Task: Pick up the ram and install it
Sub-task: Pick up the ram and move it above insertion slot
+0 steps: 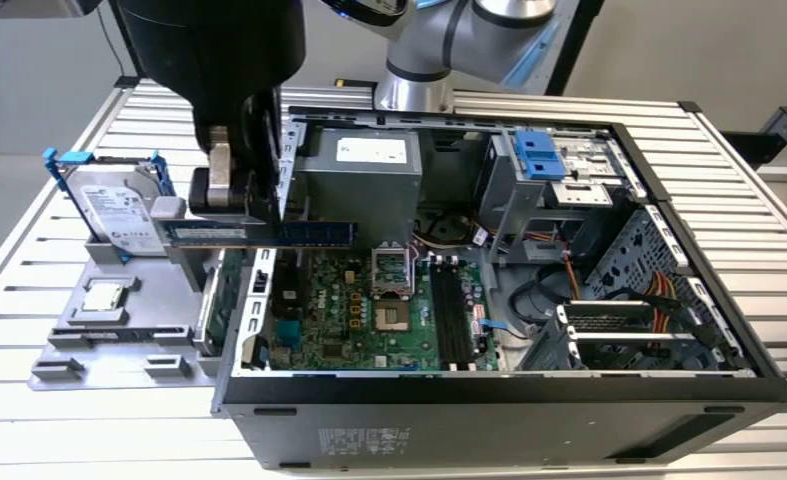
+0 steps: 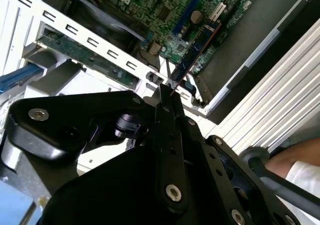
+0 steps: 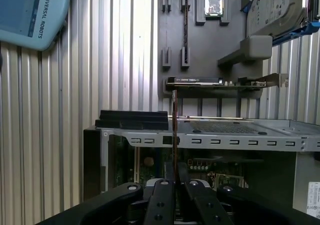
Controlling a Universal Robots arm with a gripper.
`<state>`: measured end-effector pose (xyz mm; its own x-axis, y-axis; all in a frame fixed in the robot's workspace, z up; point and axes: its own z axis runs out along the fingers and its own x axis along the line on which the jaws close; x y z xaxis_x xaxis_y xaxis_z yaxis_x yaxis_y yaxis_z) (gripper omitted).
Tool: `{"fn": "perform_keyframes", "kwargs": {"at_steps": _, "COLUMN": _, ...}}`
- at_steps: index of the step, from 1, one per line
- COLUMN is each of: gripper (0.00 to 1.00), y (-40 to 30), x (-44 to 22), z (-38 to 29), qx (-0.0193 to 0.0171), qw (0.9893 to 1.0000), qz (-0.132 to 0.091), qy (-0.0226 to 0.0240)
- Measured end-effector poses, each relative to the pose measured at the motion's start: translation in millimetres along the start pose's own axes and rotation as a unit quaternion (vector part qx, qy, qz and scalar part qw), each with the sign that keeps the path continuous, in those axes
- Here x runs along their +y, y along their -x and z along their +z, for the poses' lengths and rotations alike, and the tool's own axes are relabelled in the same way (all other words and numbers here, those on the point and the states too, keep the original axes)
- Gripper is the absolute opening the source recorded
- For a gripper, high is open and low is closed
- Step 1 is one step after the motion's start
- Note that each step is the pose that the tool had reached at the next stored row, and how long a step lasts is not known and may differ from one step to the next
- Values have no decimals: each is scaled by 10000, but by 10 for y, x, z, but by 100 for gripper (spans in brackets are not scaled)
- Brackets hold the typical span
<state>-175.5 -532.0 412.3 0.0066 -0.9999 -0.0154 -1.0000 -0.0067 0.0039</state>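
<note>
The ram [image 1: 320, 232] is a thin blue stick with dark chips, held level above the open computer case's [image 1: 500, 400] wall on the exterior view's left. My gripper [image 1: 244, 212] is shut on it near its middle. One end reaches over the grey parts holder [image 1: 100, 345], the other over the motherboard [image 1: 353, 315]. In the first wrist view the ram [image 3: 174, 130] shows edge-on as a thin line rising from my gripper [image 3: 174, 181]. In the second wrist view the ram [image 2: 192, 52] juts out from my gripper [image 2: 166, 96] over the board. The black memory slots [image 1: 452, 315] lie further towards the exterior view's right.
A hard drive [image 1: 110, 215] in a blue frame and a small square processor chip [image 1: 106, 297] rest on the holder. A green expansion card [image 3: 220, 82] stands at the holder's edge. A power supply [image 1: 360, 165] and drive cage [image 1: 553, 170] sit in the case. A person's arm [image 2: 295, 160] is nearby.
</note>
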Motion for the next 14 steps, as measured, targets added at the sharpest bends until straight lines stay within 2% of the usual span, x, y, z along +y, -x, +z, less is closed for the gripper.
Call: {"fn": "perform_keyframes", "kwargs": {"at_steps": 14, "gripper": 0, "y": -1, "x": -116, "z": -1, "qx": 0, "qw": 10000, "qz": 0, "qy": 0}}
